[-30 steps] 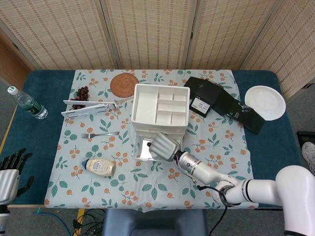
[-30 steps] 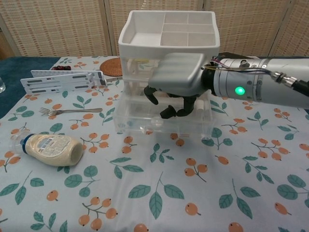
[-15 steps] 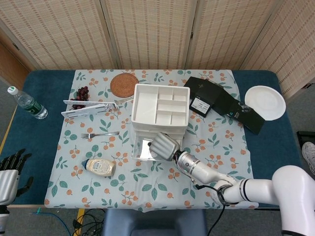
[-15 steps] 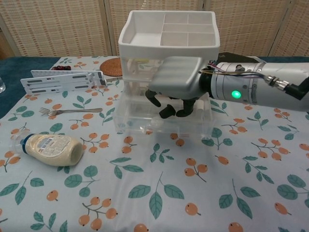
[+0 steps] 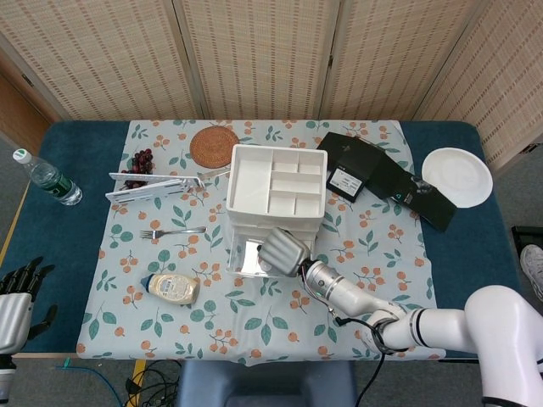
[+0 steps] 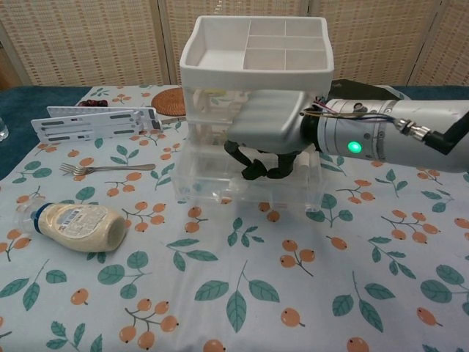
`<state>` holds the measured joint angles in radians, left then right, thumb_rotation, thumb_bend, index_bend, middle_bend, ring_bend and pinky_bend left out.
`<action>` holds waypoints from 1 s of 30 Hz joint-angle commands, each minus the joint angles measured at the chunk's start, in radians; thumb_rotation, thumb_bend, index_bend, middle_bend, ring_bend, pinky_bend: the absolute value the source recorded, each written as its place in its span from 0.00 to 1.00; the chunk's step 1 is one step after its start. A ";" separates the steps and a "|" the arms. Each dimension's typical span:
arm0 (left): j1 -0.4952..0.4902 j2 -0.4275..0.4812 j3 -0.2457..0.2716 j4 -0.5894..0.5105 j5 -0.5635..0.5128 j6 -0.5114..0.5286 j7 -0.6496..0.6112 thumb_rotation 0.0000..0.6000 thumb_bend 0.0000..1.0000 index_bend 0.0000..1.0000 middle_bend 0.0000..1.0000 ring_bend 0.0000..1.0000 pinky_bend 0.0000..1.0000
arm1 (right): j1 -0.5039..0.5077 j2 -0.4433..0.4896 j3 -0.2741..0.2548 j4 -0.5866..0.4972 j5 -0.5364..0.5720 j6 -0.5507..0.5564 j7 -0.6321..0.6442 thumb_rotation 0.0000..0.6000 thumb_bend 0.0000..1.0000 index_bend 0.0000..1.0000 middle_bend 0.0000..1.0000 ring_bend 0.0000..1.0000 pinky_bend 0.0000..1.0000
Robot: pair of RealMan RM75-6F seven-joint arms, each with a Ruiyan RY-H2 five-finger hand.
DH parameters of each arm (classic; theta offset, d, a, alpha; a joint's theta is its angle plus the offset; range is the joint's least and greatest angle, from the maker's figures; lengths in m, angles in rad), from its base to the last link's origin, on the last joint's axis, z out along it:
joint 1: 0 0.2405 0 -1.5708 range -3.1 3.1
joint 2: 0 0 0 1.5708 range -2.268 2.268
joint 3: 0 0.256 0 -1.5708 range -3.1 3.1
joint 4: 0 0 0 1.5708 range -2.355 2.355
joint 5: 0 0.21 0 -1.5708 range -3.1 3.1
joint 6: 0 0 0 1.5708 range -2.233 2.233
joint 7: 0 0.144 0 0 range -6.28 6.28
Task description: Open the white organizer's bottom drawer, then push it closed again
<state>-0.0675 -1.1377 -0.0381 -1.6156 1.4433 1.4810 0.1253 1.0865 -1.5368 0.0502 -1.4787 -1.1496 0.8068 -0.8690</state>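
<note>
1. Seeing our right robot hand [image 6: 265, 132] over the pulled-out bottom drawer [image 6: 249, 182] of the white organizer [image 5: 276, 191], mid-surface.
2. Fingers [image 6: 253, 170] curl down inside the drawer; grip on anything: cannot tell.
3. Left robot hand [image 5: 17, 292] idles off-surface, fingers apart, empty.

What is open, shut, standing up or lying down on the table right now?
White organizer's clear bottom drawer: pulled out, open.
Right hand: fingers curled over the drawer.
Left hand: off the table, holding nothing, fingers apart.
Mayonnaise bottle: lying on its side.
Clear plastic water bottle: standing up, capped.
Silver fork: lying flat.
</note>
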 commanded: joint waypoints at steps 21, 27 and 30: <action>-0.006 0.005 -0.009 -0.005 0.007 0.002 -0.001 1.00 0.34 0.17 0.10 0.13 0.14 | -0.055 0.106 0.026 -0.165 -0.086 0.128 0.078 1.00 0.33 0.50 1.00 1.00 1.00; -0.016 0.003 -0.012 -0.009 0.013 -0.006 0.004 1.00 0.34 0.17 0.10 0.13 0.14 | -0.140 0.233 0.007 -0.295 -0.146 0.224 0.148 1.00 0.33 0.50 1.00 1.00 1.00; -0.019 0.003 -0.014 -0.011 0.015 -0.006 0.006 1.00 0.34 0.17 0.10 0.13 0.14 | -0.196 0.293 -0.024 -0.328 -0.183 0.267 0.195 1.00 0.33 0.50 1.00 1.00 1.00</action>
<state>-0.0860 -1.1350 -0.0517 -1.6271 1.4580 1.4751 0.1316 0.9303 -1.2835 0.0494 -1.7778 -1.3013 1.0388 -0.7096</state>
